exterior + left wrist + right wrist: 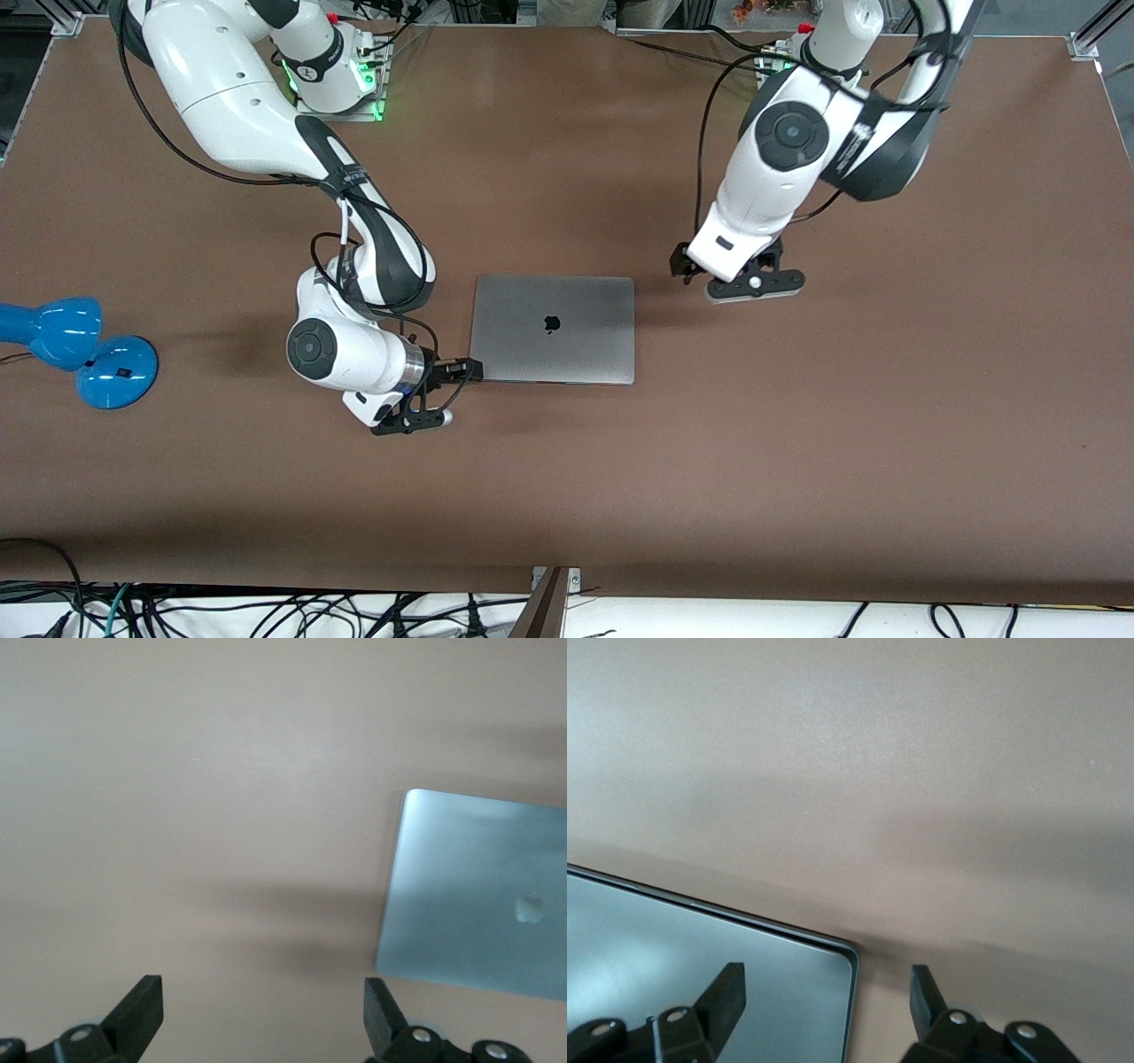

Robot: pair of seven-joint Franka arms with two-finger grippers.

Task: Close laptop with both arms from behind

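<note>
The space-grey laptop (554, 328) lies shut and flat at the middle of the table, lid up with the black apple logo showing. My right gripper (462, 369) is low at the laptop's corner nearest the front camera at the right arm's end. It is open, and in the right wrist view (828, 1001) its fingers straddle that corner of the laptop (700, 974). My left gripper (726, 266) is open and empty over bare table beside the laptop, toward the left arm's end. In the left wrist view (261, 1005) the laptop (478, 895) lies apart from its fingers.
A blue lamp (80, 350) lies on the brown table (797, 461) at the right arm's end. Cables hang along the table edge nearest the front camera.
</note>
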